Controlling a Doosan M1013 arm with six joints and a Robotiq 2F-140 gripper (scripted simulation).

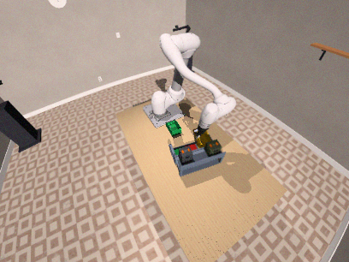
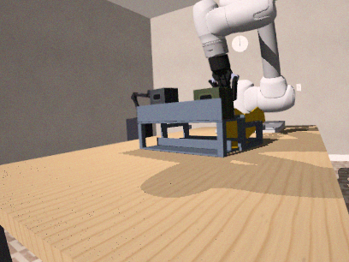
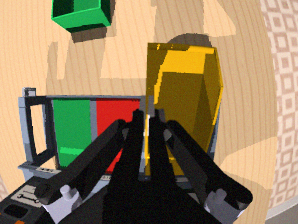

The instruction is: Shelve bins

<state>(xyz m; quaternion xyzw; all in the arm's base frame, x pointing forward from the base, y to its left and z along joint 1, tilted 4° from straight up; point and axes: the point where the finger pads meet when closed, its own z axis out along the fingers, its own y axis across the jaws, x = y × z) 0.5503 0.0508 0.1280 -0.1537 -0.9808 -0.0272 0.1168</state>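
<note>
The yellow bin (image 1: 203, 138) (image 2: 249, 120) (image 3: 186, 90) is tilted at the right end of the grey shelf (image 1: 201, 164) (image 2: 180, 112) (image 3: 28, 125), at its open front. My gripper (image 1: 199, 131) (image 2: 223, 82) (image 3: 147, 103) comes down from above and is shut on the bin's left side wall. In the wrist view the shelf floor shows a green mark (image 3: 72, 129) and a red mark (image 3: 112, 115) to the left of the yellow bin. The green bin (image 1: 174, 128) stands on the table between the shelf and the robot base.
Two dark boxes (image 1: 186, 155) (image 1: 213, 147) (image 2: 162, 95) (image 2: 207, 93) stand on the shelf's top board. The robot base (image 1: 164, 112) sits at the table's far end, behind the green bin. The table's right edge lies a little beyond the yellow bin.
</note>
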